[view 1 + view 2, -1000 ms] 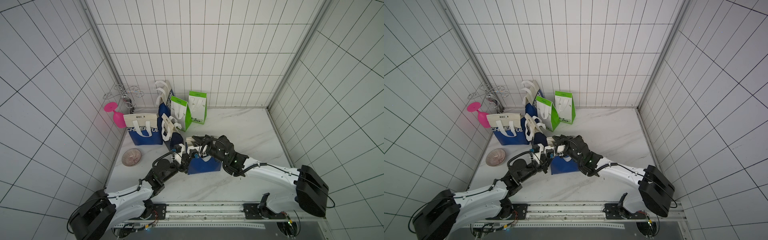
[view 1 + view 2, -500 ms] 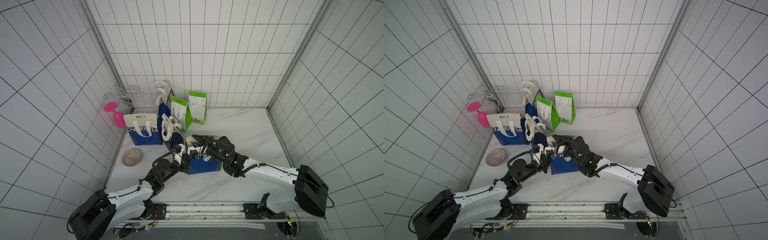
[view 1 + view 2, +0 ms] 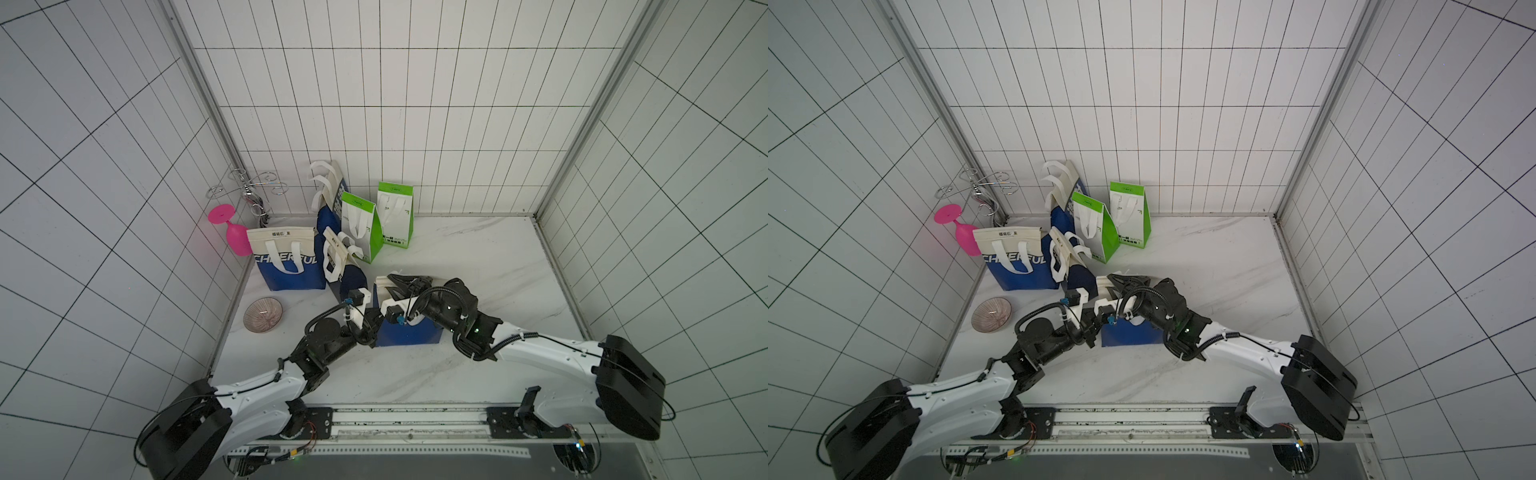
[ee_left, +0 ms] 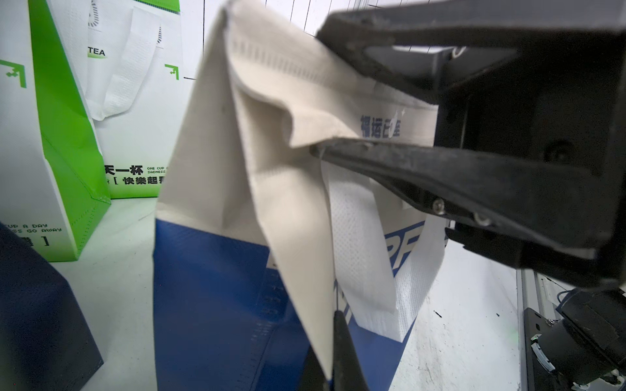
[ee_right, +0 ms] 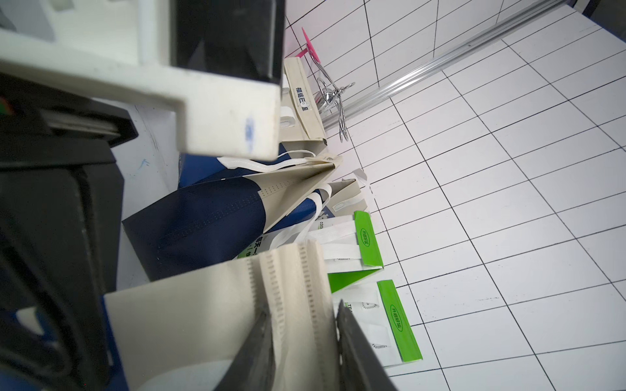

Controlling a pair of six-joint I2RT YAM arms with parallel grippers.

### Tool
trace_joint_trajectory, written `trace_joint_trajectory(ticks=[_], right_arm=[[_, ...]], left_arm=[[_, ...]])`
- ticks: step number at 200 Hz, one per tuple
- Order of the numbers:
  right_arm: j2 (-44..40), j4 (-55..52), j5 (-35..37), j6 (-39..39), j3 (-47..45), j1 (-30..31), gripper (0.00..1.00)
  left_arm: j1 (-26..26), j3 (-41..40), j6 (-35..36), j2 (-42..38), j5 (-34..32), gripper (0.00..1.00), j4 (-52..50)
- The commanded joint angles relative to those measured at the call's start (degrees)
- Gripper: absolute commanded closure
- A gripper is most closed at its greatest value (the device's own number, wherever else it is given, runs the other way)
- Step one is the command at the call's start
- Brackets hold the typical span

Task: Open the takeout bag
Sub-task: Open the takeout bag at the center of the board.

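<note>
Left wrist view: the left gripper (image 4: 328,355) pinches the takeout bag (image 4: 216,287) by its side fold, likely anchoring it at mid-table. On the right, the right gripper (image 5: 301,309) stands spread astride the cream rim, seemingly to part it. A bowl (image 3: 262,315) sits left; blue bags (image 3: 291,266) and green bags (image 3: 374,224) crowd the far-left side.

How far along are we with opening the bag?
Done: the left gripper is shut on the side fold of the bag. In hand: the right gripper stands open astride the rim. To do: the mouth is folded flat, so it has yet to be spread apart.
</note>
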Motion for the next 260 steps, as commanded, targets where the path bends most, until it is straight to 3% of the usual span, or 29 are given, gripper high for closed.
trace_joint_trajectory(ticks=[1, 48, 91, 141, 260], right_arm=[[-3.1, 3.1, -2.3, 0.8, -3.6, 0.5, 0.59], [-7.0, -5.8, -5.9, 2.4, -3.8, 0.7, 0.58], [-4.5, -11.8, -6.3, 1.6, -0.7, 0.7, 0.71], [-0.9, -9.2, -2.4, -0.1, 1.3, 0.6, 0.61], [-2.5, -10.7, -5.3, 0.0, 5.6, 0.6, 0.62]], left_arm=[[-0.3, -0.1, 0.0, -0.4, 0.8, 1.00, -0.9], [-0.3, 0.0, 0.0, -0.4, 0.7, 1.00, -1.1], [-0.3, 0.1, -0.1, -0.3, 0.9, 1.00, -1.1], [-0.3, 0.0, -0.1, -0.6, 0.7, 1.00, -1.2], [-0.3, 0.1, -0.2, -0.5, 1.0, 1.00, -1.0]])
